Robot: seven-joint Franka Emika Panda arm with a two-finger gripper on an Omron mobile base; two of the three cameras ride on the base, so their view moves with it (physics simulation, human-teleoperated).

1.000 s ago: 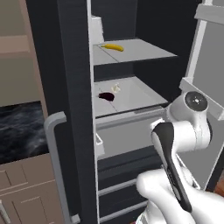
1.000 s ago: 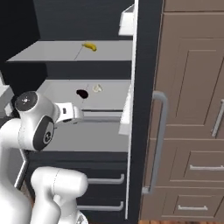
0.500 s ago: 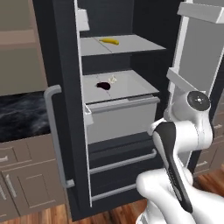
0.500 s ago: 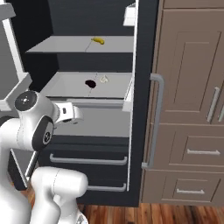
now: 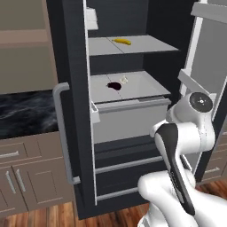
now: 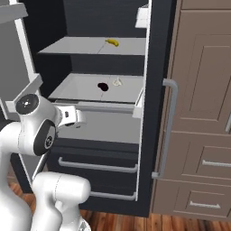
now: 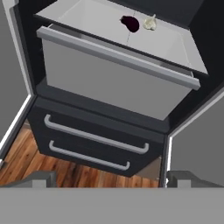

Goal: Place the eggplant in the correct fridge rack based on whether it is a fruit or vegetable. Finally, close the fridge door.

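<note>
Since the earlier frames, the whole scene has shifted as the base backed away from the fridge. Near frame centre, the eggplant (image 5: 114,85) is seen lying on the fridge rack (image 5: 146,86) beside a pale garlic bulb (image 5: 124,80). The gripper (image 7: 109,179) is spread wide, nothing held.

The eggplant (image 5: 114,85) lies on the fridge rack (image 5: 142,88); a banana (image 5: 121,41) on the shelf (image 5: 150,44) above.

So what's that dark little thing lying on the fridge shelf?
That is the eggplant: a small, oblong, dark purple-maroon vegetable lying on its side on the pale grey fridge rack, above the grey drawer front. A small whitish item sits close beside it; whether they touch is unclear. Nothing holds it.
</note>
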